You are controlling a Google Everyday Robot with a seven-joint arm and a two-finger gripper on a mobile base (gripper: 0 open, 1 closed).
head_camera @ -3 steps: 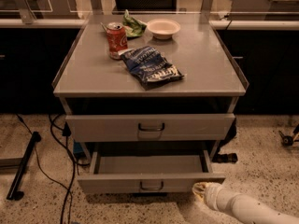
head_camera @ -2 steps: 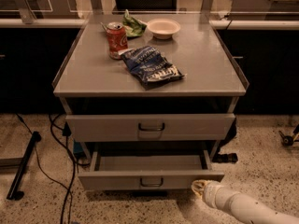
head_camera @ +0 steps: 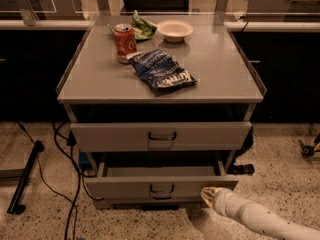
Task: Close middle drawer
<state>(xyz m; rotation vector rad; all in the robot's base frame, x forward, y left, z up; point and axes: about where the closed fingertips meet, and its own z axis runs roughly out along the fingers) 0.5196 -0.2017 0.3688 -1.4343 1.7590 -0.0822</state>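
**Push Square and Slow to Shut the Middle Drawer**

Take the middle drawer as open: pulled out toward the camera, with its front well forward of the taller upper drawer directly above it.

Find the gripper low at the right end of the middle drawer's front, against the face. It is shut, holding nothing.

Treat this, as a judgement, as a push already under way.

- Press flat against the front and drive straight back along the slides.
- Avoid hooking round the drawer's right corner.
- Expect skew and binding from contact so far right of the drawer's handle. On any resistance, shift left toward that handle.
- Stay level with the low front, neither above the drawer's rim and into the open tray, nor below the drawer.
- Go gently, to spare the can, crisp bag and bowl on the cabinet top above the drawer a jolt.
- Ignore the cables left of the drawer, clear of the path.
- Stop on seating against the frame.
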